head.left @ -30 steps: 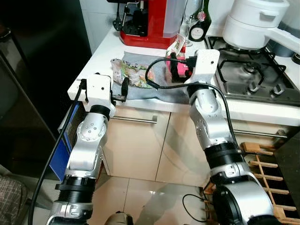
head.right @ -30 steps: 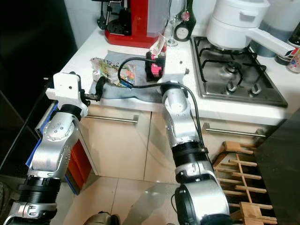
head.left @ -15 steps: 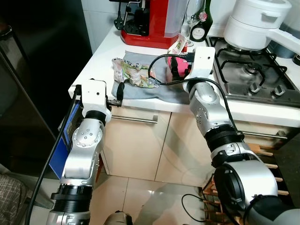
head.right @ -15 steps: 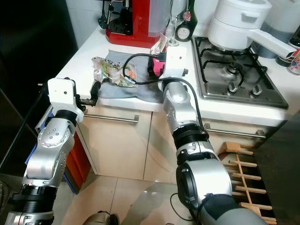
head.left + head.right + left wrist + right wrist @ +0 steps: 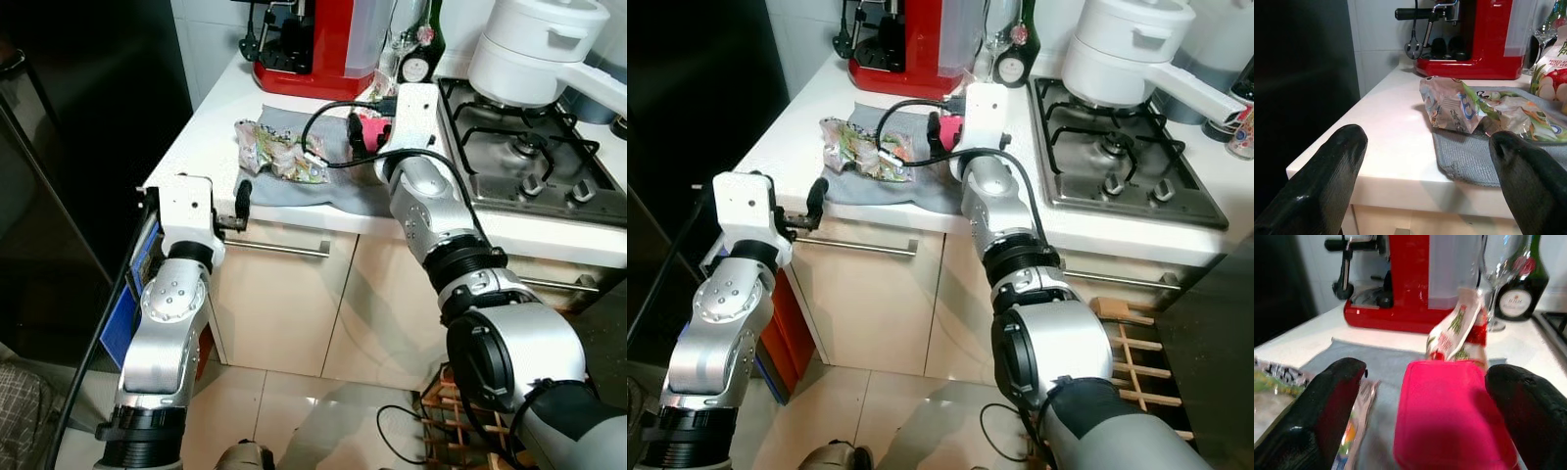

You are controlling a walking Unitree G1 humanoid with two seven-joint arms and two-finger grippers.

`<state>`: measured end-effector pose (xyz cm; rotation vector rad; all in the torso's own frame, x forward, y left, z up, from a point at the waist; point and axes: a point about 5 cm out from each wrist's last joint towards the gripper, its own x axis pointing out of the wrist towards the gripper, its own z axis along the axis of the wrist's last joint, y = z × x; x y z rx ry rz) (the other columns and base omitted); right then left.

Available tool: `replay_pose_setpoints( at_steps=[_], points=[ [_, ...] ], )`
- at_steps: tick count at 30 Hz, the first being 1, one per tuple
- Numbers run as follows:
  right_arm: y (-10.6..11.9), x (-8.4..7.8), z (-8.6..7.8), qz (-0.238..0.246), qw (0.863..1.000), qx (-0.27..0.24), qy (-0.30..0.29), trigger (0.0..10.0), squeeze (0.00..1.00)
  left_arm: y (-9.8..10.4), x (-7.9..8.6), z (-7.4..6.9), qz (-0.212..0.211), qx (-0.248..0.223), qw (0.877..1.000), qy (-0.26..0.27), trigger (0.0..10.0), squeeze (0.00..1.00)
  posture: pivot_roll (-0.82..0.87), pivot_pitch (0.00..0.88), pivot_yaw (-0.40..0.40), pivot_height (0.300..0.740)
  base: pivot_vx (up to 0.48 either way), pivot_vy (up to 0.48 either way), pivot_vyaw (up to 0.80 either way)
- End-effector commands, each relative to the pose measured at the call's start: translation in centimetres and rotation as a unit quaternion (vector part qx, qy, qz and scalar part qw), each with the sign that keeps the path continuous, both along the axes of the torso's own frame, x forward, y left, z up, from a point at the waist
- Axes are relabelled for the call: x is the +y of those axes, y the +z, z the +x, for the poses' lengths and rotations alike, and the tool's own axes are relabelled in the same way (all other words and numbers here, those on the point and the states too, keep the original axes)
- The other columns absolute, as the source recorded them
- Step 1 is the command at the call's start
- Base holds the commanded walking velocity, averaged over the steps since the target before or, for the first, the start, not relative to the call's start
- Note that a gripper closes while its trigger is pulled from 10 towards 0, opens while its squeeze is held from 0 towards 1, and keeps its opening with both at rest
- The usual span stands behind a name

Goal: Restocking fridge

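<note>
Nearest, the left end effector (image 5: 242, 199) is sinking and drawing back from the desk (image 5: 211, 127) edge, its fingers (image 5: 1317, 182) released and spread, now hanging just off the near rim and facing the crumpled salad bag (image 5: 278, 155) on the grey cloth (image 5: 345, 191). Farther in, the right end effector (image 5: 1420, 411) is pushing forward over the cloth; a second ago it was hovering nearer the desk edge, and now its released fingers (image 5: 1327, 407) are straddling the pink box (image 5: 1447, 413) without closing on it. Behind the box, a printed pouch (image 5: 1458, 330) is leaning, with the red coffee machine (image 5: 312, 44), wine glass (image 5: 1498, 271) and bottle (image 5: 1522, 276) at the far wall. Judging from this, the pink box is the next item being picked for the fridge, and the grasp is about to start.
</note>
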<state>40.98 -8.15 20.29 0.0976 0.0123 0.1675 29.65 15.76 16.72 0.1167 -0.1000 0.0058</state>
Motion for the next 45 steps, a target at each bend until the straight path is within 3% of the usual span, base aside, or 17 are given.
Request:
replay_pose_setpoints(
  at_steps=[1,14,23,34,45],
  points=[
    [0.1,0.2,0.1,-0.006,1.000,0.007,0.006,10.0,0.00,0.4,0.0,-0.2,0.001,-0.003,1.000,0.004,10.0,0.00,0.16,0.000,-0.056,0.740,0.000,0.000,0.00],
    [-1.1,-0.4,0.1,0.004,0.999,0.051,-0.016,10.0,0.00,0.3,-0.2,-0.2,-0.003,0.005,1.000,0.006,10.0,0.00,0.15,0.000,-0.061,0.740,0.000,0.000,0.00],
    [-1.7,-0.5,0.1,0.037,0.996,0.085,-0.012,10.0,0.00,0.1,-0.4,-0.3,-0.007,0.010,1.000,0.008,10.0,0.00,0.15,0.000,-0.067,0.740,0.000,0.000,0.00],
    [0.6,0.5,0.3,-0.037,0.999,0.006,0.007,10.0,0.00,0.0,-0.4,-0.2,-0.008,0.012,1.000,0.010,10.0,0.00,0.15,0.000,-0.073,0.740,0.000,0.000,0.00],
    [0.9,0.1,0.2,-0.020,1.000,-0.003,-0.002,10.0,0.00,0.0,-0.5,-0.1,-0.010,0.012,1.000,0.011,10.0,0.00,0.14,0.000,-0.077,0.740,0.000,0.000,0.00]
  ],
)
